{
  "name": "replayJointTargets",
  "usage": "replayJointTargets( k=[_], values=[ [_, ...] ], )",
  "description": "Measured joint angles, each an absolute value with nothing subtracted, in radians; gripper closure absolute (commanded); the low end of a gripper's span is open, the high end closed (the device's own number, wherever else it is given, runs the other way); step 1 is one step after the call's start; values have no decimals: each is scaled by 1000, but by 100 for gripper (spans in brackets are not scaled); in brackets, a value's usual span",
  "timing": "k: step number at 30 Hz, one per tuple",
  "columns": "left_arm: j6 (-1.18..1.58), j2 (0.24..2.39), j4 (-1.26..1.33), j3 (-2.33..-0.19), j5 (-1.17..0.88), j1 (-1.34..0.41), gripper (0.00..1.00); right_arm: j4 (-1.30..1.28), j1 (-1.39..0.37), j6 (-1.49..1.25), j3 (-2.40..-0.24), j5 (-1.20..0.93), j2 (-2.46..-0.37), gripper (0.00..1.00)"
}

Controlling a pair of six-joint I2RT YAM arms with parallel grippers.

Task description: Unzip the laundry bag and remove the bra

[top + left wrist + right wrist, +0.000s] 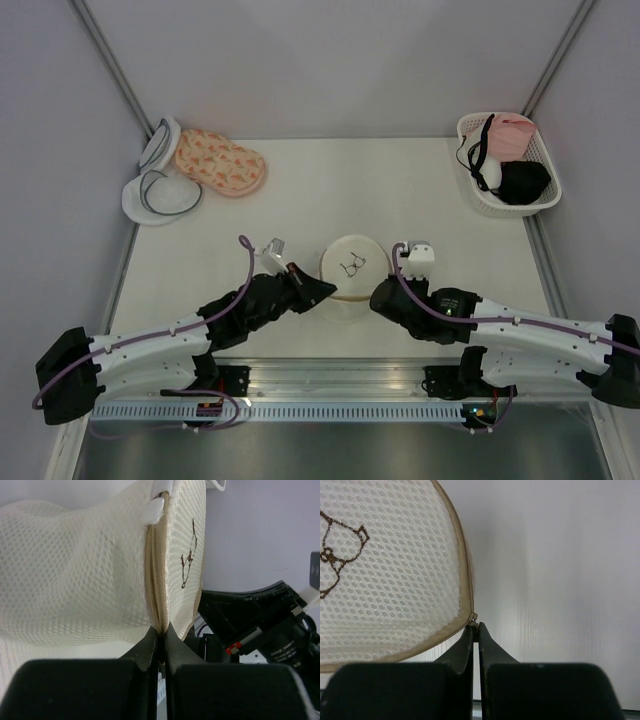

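Observation:
The laundry bag point(352, 271), a round white mesh pouch with a tan rim and a small dark embroidered figure, sits at the table's near middle between my two grippers. My left gripper point(322, 292) is shut on the bag's tan zip seam point(156, 605) at its left side. My right gripper point(378, 296) is shut on the zip pull point(474, 623) at the bag's right rim point(462, 580). The zip looks closed along the rim in both wrist views. The mint-white bra lies at the back left.
A pink flower-patterned pouch point(220, 162) and the mint-white bra with dark rims point(158, 185) lie at the back left. A white basket point(538, 205) at the back right holds a black bra point(522, 182) and a pink garment point(510, 135). Walls close in on both sides.

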State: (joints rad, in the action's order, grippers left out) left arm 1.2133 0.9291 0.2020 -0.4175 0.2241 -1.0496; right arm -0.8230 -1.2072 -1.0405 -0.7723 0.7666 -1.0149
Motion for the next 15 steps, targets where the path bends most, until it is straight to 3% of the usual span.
replayJointTargets(
  k=[10, 11, 12, 14, 15],
  values=[
    [959, 1204, 281, -597, 33, -836, 97, -686, -1142, -876, -719, 726, -984, 99],
    [940, 1241, 295, -620, 11, -808, 61, -666, -1141, -860, -714, 710, -972, 100],
    [920, 1266, 300, -636, -7, -789, 37, -643, -1141, -842, -708, 688, -956, 100],
    [892, 1308, 299, -671, -10, -759, 1, -612, -1141, -810, -695, 643, -924, 100],
    [886, 1317, 285, -690, -8, -747, 0, -600, -1141, -801, -688, 625, -915, 100]
  ],
)
